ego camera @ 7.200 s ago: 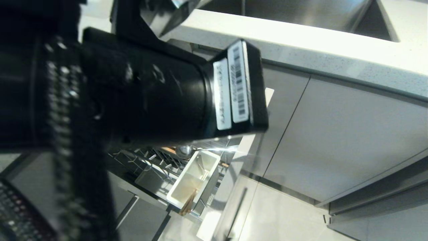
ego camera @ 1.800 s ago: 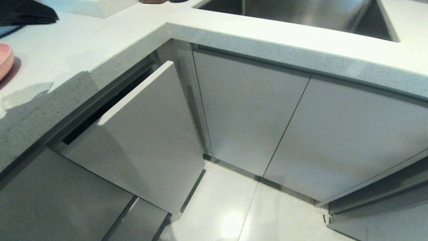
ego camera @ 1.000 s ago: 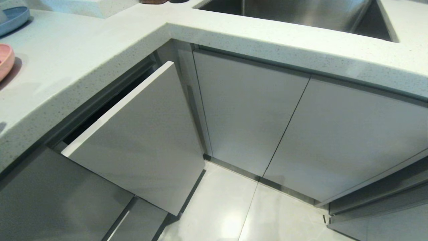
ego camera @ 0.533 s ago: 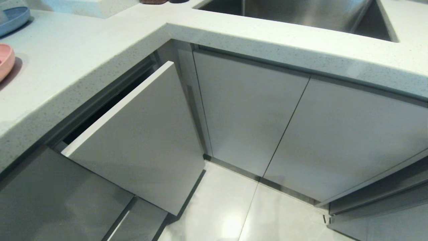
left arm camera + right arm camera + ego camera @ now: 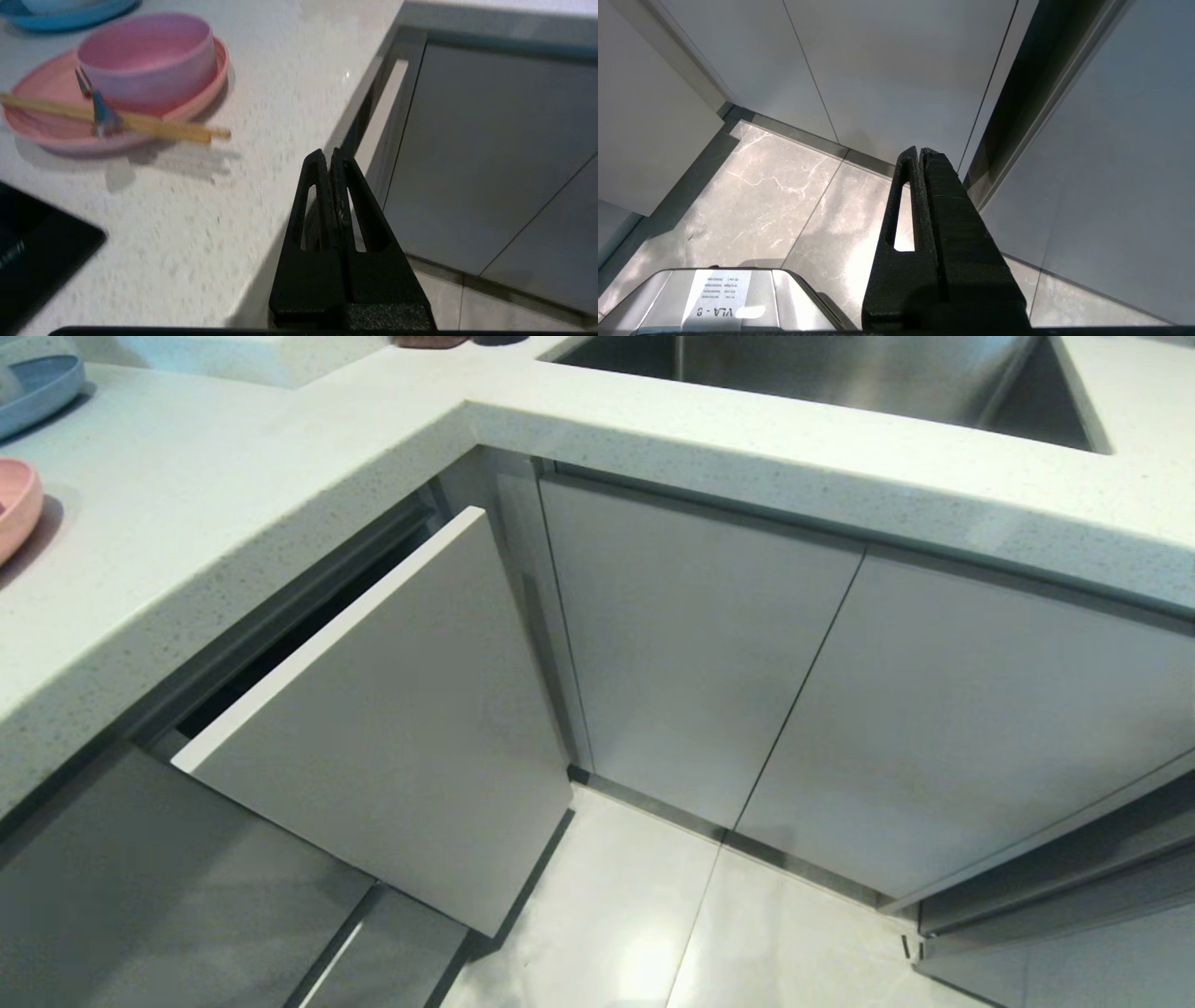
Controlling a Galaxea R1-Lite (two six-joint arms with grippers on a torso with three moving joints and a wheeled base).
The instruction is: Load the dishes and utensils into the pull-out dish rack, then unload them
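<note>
On the white countertop (image 5: 261, 93) a pink bowl (image 5: 145, 56) sits on a flat pink plate (image 5: 51, 133). Wooden chopsticks (image 5: 154, 128) and a silver fork (image 5: 100, 114) lie across the plate. In the head view only the plate's rim (image 5: 17, 504) shows at the far left. My left gripper (image 5: 328, 156) is shut and empty, hanging over the counter's edge, well apart from the dishes. My right gripper (image 5: 920, 151) is shut and empty, low over the floor. The dish rack is hidden behind the drawer front (image 5: 392, 709), which stands slightly out from the cabinet.
A blue plate (image 5: 60, 11) lies beyond the pink one and shows as a blue plate (image 5: 37, 387) in the head view. A black hob (image 5: 32, 252) borders the counter. A steel sink (image 5: 812, 373) sits at the back. Grey cabinet doors (image 5: 691, 653) meet in a corner above the tiled floor (image 5: 644, 933).
Seven seconds ago the rack was pulled out and my left arm filled the head view; since then the drawer is nearly closed and the arm has left that view. Over the last second nothing there changed.
</note>
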